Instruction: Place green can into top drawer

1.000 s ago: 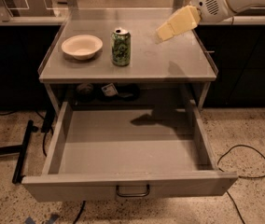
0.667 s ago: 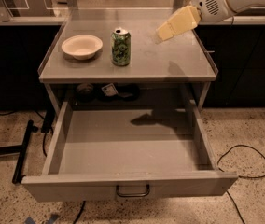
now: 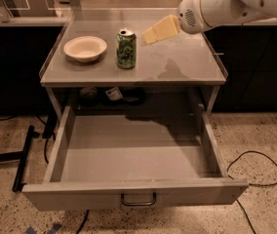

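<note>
The green can (image 3: 126, 49) stands upright on the grey tabletop (image 3: 177, 65), near its middle. The top drawer (image 3: 80, 195) is pulled fully out below the tabletop, and its inside holds nothing that I can see. Its loop handle (image 3: 138, 199) sits at the centre of the front panel. My gripper (image 3: 146, 37), yellowish on a white arm (image 3: 211, 6), hovers over the tabletop just right of the can's top, pointing left at it. It holds nothing.
A cream round bowl (image 3: 85, 48) sits left of the can. Dark objects (image 3: 111, 95) lie on the shelf behind the drawer. A black cable (image 3: 258, 167) loops on the floor at the right, and a black bar (image 3: 24, 157) lies at the left.
My gripper has moved left and slightly down, closer to the green can. The can, the bowl and the drawer have not moved.
</note>
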Controlling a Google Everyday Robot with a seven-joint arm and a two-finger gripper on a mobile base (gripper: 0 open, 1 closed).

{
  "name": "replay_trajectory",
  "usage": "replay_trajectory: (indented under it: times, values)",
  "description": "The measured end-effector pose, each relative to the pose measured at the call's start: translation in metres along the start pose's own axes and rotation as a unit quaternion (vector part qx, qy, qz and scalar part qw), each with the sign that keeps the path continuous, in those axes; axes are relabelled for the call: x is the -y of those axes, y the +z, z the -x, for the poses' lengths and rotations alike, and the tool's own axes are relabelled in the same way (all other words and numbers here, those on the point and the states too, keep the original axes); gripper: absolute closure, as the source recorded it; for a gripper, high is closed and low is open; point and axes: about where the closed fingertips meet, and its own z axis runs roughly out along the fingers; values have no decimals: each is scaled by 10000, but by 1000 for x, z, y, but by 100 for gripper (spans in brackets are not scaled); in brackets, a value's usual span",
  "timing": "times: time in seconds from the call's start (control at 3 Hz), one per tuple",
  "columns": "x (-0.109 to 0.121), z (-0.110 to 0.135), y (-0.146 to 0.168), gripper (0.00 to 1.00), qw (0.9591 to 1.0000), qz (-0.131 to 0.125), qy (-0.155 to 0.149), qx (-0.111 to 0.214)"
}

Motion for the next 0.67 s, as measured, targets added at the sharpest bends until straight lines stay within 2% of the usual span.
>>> replay_trajectory:
  times: [0.33, 0.67]
  values:
    - [12, 5, 51, 0, 9993, -56, 218, 292]
    - [14, 8, 92, 0, 9984, 134, 296, 461]
